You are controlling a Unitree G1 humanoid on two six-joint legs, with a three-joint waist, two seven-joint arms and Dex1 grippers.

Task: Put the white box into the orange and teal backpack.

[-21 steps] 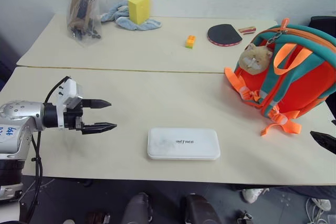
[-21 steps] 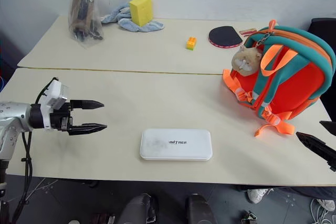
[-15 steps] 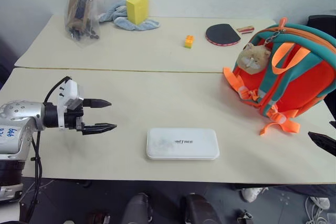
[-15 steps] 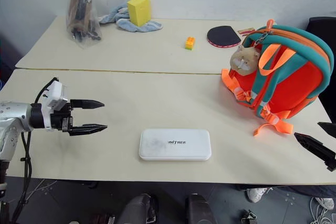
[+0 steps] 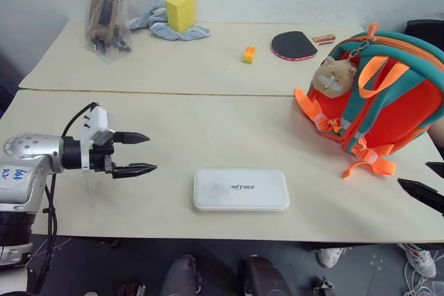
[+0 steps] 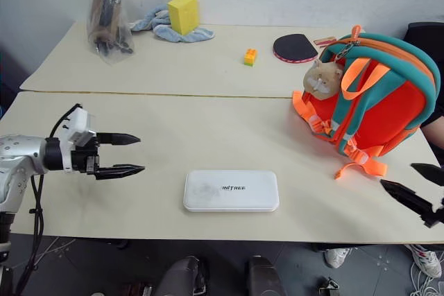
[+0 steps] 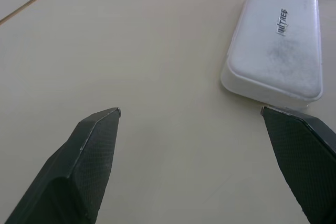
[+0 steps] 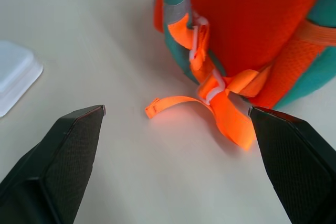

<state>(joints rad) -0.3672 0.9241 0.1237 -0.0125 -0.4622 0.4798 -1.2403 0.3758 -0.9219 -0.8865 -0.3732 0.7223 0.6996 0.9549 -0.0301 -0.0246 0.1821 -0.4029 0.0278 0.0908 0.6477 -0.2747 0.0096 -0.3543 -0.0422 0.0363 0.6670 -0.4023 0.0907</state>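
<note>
Left gripper (image 5: 142,152) — fingers spread wide, nothing between them, held above the table (image 5: 208,129) and pointing across it toward the robot's right.

White box (image 5: 241,189) — lies flat on the near table just ahead of the left gripper's tips, apart from them, lettering up (a faint grey smudge on the lid).

Right gripper (image 6: 416,188) — at the table's near right edge, fingers apart and empty, aimed at the foot of the backpack.

Orange and teal backpack (image 6: 374,95) — stands just beyond the right gripper, a loose orange strap (image 8: 173,100) trailing on the table ahead of its fingertips; plush hamster charm (image 6: 320,77) hangs at the top. Whether its zip is open is hard to tell.

Far table, well past both grippers — orange toy brick (image 5: 248,54), table-tennis paddle (image 5: 294,45), yellow sponge block (image 5: 182,10) on a blue cloth (image 5: 161,23), clear plastic bag (image 5: 106,12) of dark items.
</note>
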